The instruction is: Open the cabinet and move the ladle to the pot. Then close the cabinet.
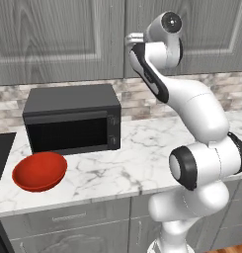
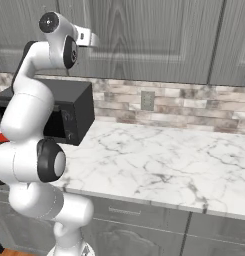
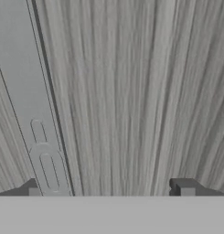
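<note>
Grey wood-grain cabinet (image 3: 131, 91) fills my hand view, doors shut, handle bar (image 3: 45, 151) at lower left. My gripper (image 3: 109, 189) stands wide, holding nothing; if I close now, I'd likely miss the off-centre bar.

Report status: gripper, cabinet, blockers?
Gripper open, right at the cabinet door, handle near left fingertip. Cabinet doors shut. Nothing between the jaws; microwave and red bowl well below.

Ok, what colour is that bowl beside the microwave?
Red bowl, clearest in the left base view.
</note>
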{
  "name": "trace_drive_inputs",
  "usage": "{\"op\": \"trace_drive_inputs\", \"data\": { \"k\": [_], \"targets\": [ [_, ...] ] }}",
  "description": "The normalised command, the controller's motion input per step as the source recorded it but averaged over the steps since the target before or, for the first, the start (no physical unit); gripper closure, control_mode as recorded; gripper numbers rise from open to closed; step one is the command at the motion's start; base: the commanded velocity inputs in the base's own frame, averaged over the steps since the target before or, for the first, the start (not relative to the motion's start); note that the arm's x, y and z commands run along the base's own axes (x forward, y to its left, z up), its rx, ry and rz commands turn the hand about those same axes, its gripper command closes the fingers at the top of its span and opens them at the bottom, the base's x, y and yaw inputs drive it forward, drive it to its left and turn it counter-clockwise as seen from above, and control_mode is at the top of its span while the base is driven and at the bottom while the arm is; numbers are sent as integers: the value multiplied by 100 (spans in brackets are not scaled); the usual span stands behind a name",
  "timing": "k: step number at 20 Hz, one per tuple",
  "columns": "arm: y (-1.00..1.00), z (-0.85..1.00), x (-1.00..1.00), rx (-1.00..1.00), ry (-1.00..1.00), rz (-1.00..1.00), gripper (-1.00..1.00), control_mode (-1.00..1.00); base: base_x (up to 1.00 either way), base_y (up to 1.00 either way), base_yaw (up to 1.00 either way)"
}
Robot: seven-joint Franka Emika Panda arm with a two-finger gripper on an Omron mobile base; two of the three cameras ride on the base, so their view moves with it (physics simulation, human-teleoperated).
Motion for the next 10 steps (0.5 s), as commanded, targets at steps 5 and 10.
{"op": "trace_drive_inputs", "data": {
  "k": [5, 10],
  "targets": [
    [0, 0, 45, 1, 0, 0, -100, -100, 0, 0, 0],
    [0, 0, 40, 0, 0, -1, -100, -100, 0, 0, 0]
  ]
}}
